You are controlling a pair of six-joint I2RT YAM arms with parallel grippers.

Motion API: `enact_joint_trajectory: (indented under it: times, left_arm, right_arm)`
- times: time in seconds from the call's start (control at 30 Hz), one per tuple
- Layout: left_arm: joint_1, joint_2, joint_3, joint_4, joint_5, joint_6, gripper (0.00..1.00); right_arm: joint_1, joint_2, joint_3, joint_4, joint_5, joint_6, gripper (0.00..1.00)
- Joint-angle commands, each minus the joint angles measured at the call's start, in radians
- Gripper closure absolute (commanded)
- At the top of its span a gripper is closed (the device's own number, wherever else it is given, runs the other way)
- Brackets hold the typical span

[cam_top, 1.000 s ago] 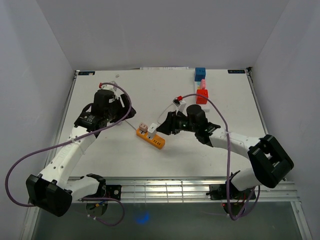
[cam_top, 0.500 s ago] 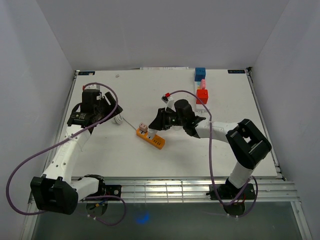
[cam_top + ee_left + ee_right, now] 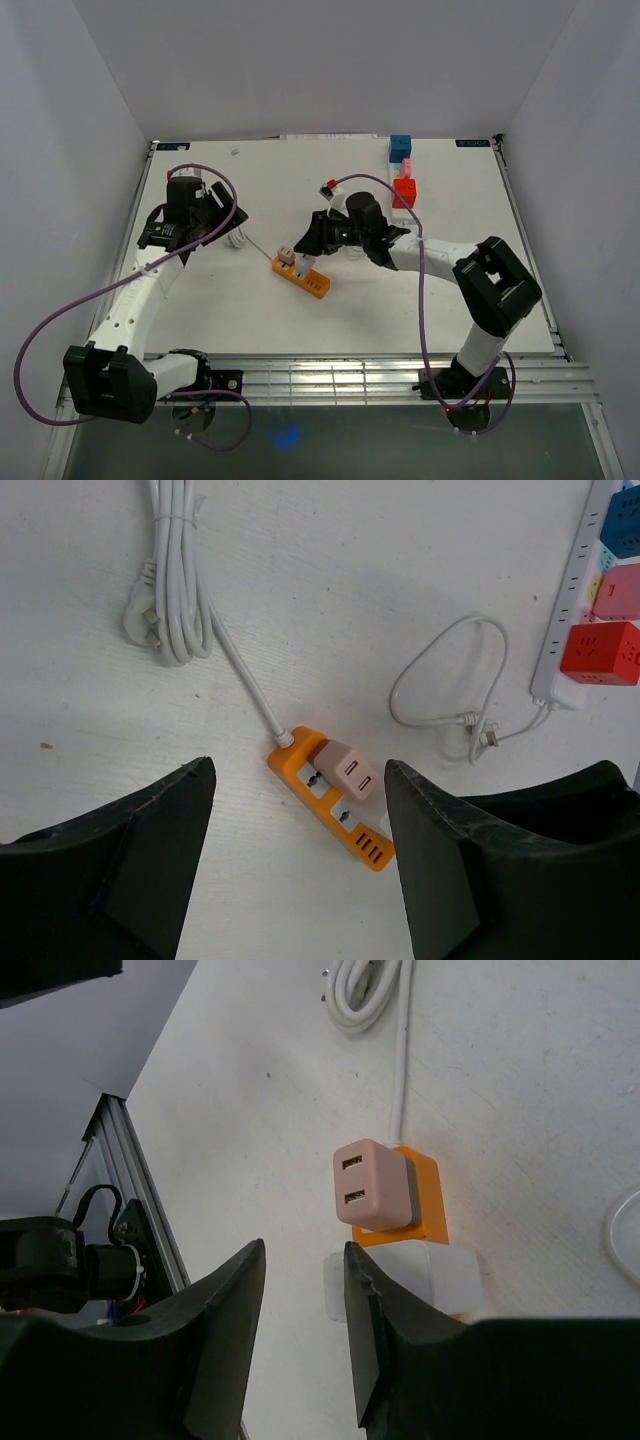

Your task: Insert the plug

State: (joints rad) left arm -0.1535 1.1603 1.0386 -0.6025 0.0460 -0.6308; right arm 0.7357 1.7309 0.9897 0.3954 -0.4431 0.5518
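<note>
On the white table (image 3: pixel 250 320), nearest the front, lay the orange power strip (image 3: pixel 310 281). That was the place the plug had to go. A pink charger (image 3: pixel 368 1182) was already pushed into the socket at the cord end of the strip. Right beside it, touching it, sat the white plug (image 3: pixel 410 1272), on the next socket along. It looked flat on the strip, so I think it was in or almost in. Its pins were hidden, though, so I could not be sure.

The right gripper (image 3: pixel 302 1255) hung just over that plug and pointed at it from the side, because that arm was doing the job. Its fingers (image 3: pixel 225 1340) had only a small gap between them. One finger covered part of the plug, so I could not tell if they pinched it or just pressed on it.

Further back and to the left, the left gripper (image 3: pixel 225 215) was well apart from the strip. Its fingers were wide apart and had nothing in them. I think it was there to keep out of the way and look on. Close by it lay the strip's white cord (image 3: pixel 175 590), tied in a bundle so it would not tangle.

At the far side lay a long white strip (image 3: pixel 570 600) with a red block (image 3: pixel 600 652) and a blue block (image 3: pixel 401 147) on it, which this job did not need
</note>
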Motion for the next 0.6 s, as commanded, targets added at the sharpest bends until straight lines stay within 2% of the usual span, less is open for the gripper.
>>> enact_joint_trajectory:
  times: [0.0,0.17,0.4,0.57]
  left_arm:
    - [0.005,-0.013,-0.011,0.026,0.0,-0.014,0.21]
    - [0.003,-0.039,-0.003,0.015,-0.031,-0.012,0.21]
    - [0.005,-0.119,-0.002,0.007,-0.109,0.0,0.21]
    - [0.003,-0.209,0.006,0.001,-0.155,0.011,0.2]
  right_arm:
    - [0.007,-0.106,0.04,-0.045,0.017,-0.07,0.56]
    - [0.007,-0.229,-0.038,-0.107,0.069,-0.162,0.51]
    - [0.008,-0.376,-0.221,-0.211,0.155,-0.259,0.52]
    - [0.022,-0.476,-0.386,-0.23,0.218,-0.268,0.52]
